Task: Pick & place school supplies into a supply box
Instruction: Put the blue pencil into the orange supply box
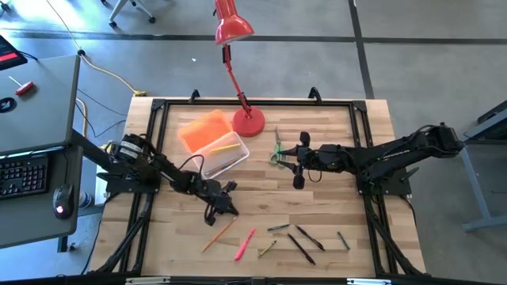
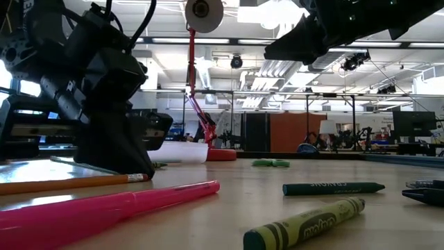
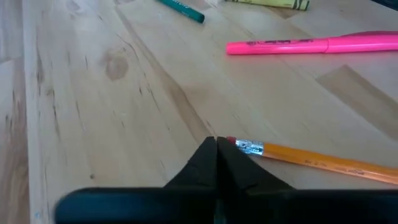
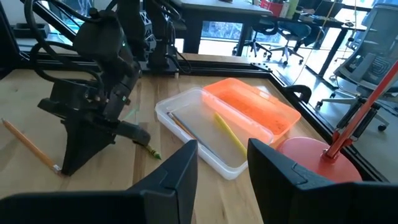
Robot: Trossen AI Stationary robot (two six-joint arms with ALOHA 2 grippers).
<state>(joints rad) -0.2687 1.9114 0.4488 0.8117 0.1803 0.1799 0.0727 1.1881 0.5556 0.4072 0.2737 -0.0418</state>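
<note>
Your left pincer (image 1: 225,207) sits low at the lower centre-left of the high view, its tips pressed together on the desk (image 1: 341,134) with nothing between them. In the left wrist view those closed fingertips (image 3: 214,155) rest just beside the eraser end of the orange pencil (image 3: 323,163), touching or nearly so. The pink marker (image 3: 311,45) lies beyond it, apart.

Your right pincer (image 1: 299,165) hovers at centre-right of the high view, above the desk and near the green-handled scissors (image 1: 277,150). Its fingers (image 4: 180,174) stand spread and hold nothing.

The supply box (image 1: 224,152) lies at upper centre-left, just beside the red lamp's base (image 1: 249,121). Its orange lid (image 1: 206,130) is swung open, and a yellow pencil (image 4: 229,135) lies inside.

More pens and crayons (image 1: 305,237) lie scattered along the lower centre of the desk
</note>
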